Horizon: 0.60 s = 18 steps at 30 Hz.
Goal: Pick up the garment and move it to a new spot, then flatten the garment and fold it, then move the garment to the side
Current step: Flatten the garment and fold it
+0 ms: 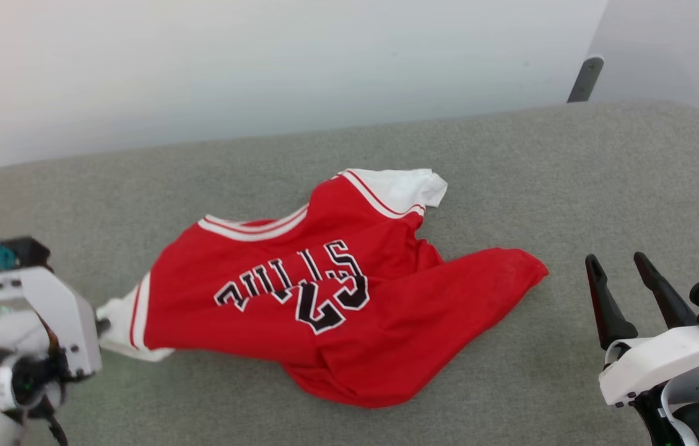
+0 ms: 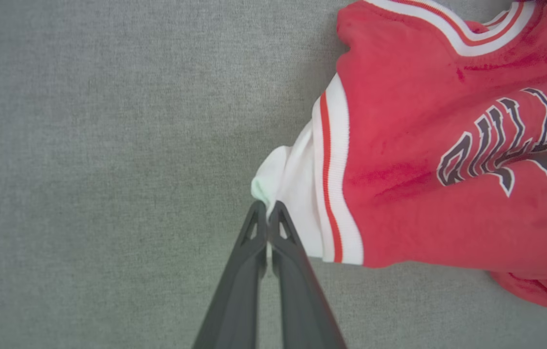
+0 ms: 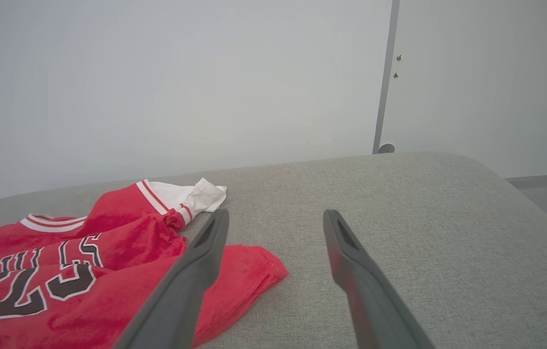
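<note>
**Item 1: left pincer** (image 2: 267,209). Nearest the robot, at the lower left of the head view (image 1: 101,324). Its two dark fingers (image 2: 244,271) are pressed flat together, with the end of a white sleeve nipped at their tips. White housing sits behind them.

**Item 2: right pincer** (image 1: 616,260). At the lower right and close to the robot, with the fingers spread wide and nothing between them (image 3: 277,214). It stands apart from the cloth, to the right of the red hem corner.

**Item 3: the garment** (image 1: 337,310). A red jersey lying rumpled, front side up, near the middle of the worktop.
- The black, white-edged "BULLS 23" reads upright from the head view.
- The striped neck trim faces the far side.
- One white sleeve (image 2: 297,194) with red-white banding points left into the left pincer.
- The other sleeve (image 3: 191,196) lies bunched at the far edge of the cloth.
- A red flap runs right to a corner.
- The lower body is folded and creased (image 2: 423,145).

**Item 4: worktop** (image 1: 572,167). Grey woven fabric with a padded look and a rounded far edge.

**Item 5: wall** (image 1: 262,62). Plain and pale, behind the worktop. A dark slanted post (image 1: 584,79) stands at the upper right, and a grey vertical strip (image 3: 383,97) shows in the right wrist view.
</note>
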Tool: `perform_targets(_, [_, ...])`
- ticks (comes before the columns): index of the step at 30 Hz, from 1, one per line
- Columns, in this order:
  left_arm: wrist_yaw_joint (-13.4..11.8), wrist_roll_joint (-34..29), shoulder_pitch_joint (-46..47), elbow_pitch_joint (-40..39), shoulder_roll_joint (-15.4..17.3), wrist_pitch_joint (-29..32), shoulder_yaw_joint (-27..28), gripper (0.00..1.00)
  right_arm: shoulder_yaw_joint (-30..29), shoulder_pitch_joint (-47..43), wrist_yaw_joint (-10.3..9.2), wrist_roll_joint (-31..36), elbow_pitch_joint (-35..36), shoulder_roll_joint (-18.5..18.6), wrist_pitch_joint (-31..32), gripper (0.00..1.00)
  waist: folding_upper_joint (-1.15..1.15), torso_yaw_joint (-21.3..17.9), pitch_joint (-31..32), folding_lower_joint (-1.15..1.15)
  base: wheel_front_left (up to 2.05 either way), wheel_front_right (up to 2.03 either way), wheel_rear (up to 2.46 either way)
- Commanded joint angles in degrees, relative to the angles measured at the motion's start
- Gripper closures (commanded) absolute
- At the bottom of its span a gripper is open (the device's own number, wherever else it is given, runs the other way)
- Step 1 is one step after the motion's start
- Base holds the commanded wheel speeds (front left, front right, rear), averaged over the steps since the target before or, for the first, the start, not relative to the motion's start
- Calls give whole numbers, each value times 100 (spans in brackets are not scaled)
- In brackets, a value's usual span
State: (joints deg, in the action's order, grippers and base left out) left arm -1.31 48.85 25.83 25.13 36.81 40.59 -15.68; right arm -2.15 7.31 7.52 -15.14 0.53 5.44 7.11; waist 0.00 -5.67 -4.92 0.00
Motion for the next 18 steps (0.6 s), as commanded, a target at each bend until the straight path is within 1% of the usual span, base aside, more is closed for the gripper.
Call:
perform_targets(1, [-40,59,-120,-44,-24,-17,35,100,-11,-74,-6,-23,35,21,33,0,0,51,67,0,0,0,0])
perform_targets(5, [-78,152,-329,-114,-124,-65,48,100,24,-97,-6,-49,39,20,74,0,0,62,100,0,0,0,0])
perform_targets(9, [-68,220,-351,-64,-196,-172,85,100,78,-62,-6,-91,7,30,113,0,0,61,139,0,0,0,0])
perform_targets(10, [-55,208,-313,-71,-200,-211,98,97,88,-62,-6,-90,-1,30,126,0,0,62,153,0,0,0,0])
perform_targets(11, [-57,206,-277,-65,-206,-244,111,57,95,-66,-6,-91,-9,32,130,0,0,66,168,0,0,0,0])
perform_targets(13, [-52,191,-228,-78,-209,-320,123,10,114,-75,-6,-98,-32,42,146,0,0,77,204,0,0,0,0])
perform_targets(14, [-58,163,-203,-93,-198,-349,121,0,124,-83,-6,-94,-44,45,143,0,0,87,224,0,0,0,0])
perform_targets(18, [-98,105,-177,-212,-171,-446,129,0,174,-125,-6,-96,-75,51,173,0,0,142,302,0,0,0,0])
